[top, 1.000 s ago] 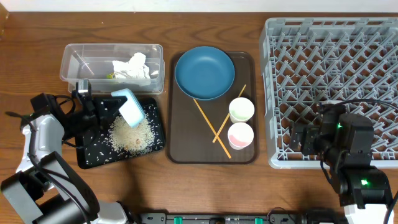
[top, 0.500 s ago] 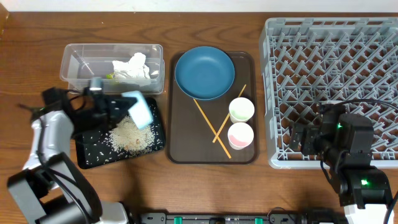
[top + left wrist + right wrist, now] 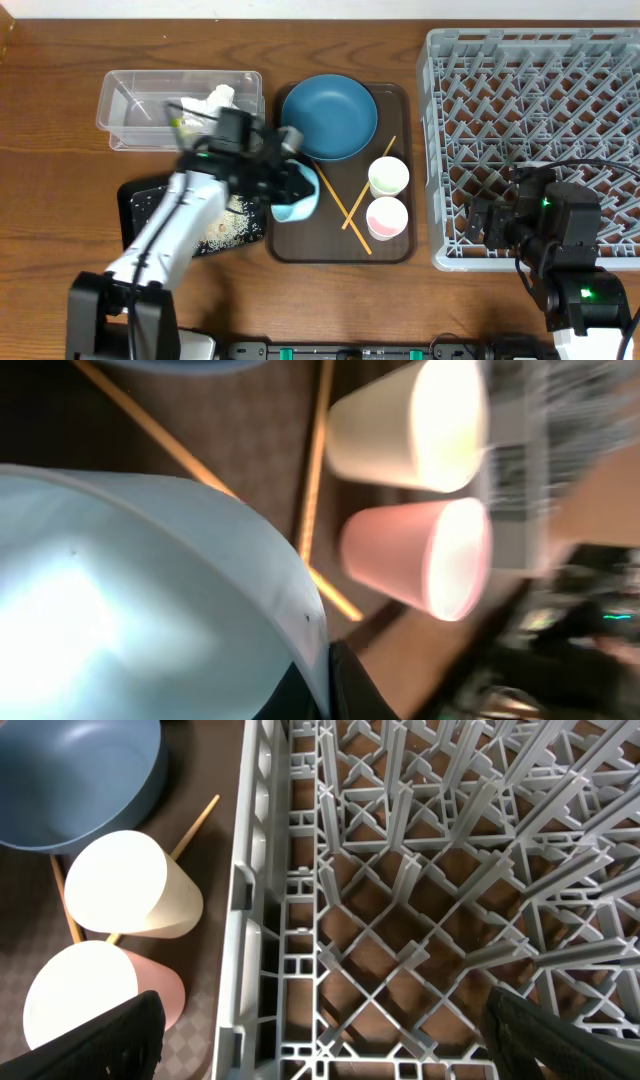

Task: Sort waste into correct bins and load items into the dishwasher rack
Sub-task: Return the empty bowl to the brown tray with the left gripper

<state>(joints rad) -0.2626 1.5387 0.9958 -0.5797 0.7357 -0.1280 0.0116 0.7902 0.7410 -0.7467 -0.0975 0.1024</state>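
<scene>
Inventory for you, operator, left to right across the table [image 3: 60, 60].

- Clear tub [image 3: 130, 95], far left: holds the crumpled tissue [image 3: 212, 103] and the yellow-green wrapper strip [image 3: 176, 122].
- Black tray [image 3: 140, 197], just near of the tub: rice grains [image 3: 228, 222] are heaped and scattered on it. Your left arm crosses over it.
- Left gripper [image 3: 288, 182]: its jaws are clamped together on the rim of the pale-blue bowl [image 3: 130, 590]. The bowl is tilted over the left edge of the brown serving tray [image 3: 300, 242], between the black tray and the chopsticks [image 3: 335, 197]. You cannot tell whether it touches the tray.
- Brown serving tray, centre: the blue dish [image 3: 329, 117] sits at its far end. The two chopsticks lie crossed in the middle. The pale green cup [image 3: 388, 177] is on the right, with the pink cup [image 3: 387, 217] just near of it. Both are upright.
- Dishwasher rack [image 3: 540, 90], right: only its grey pegs show inside.
- Right gripper [image 3: 322, 1005]: its jaws are spread wide apart above the rack's near-left cells, beside the two cups.
</scene>
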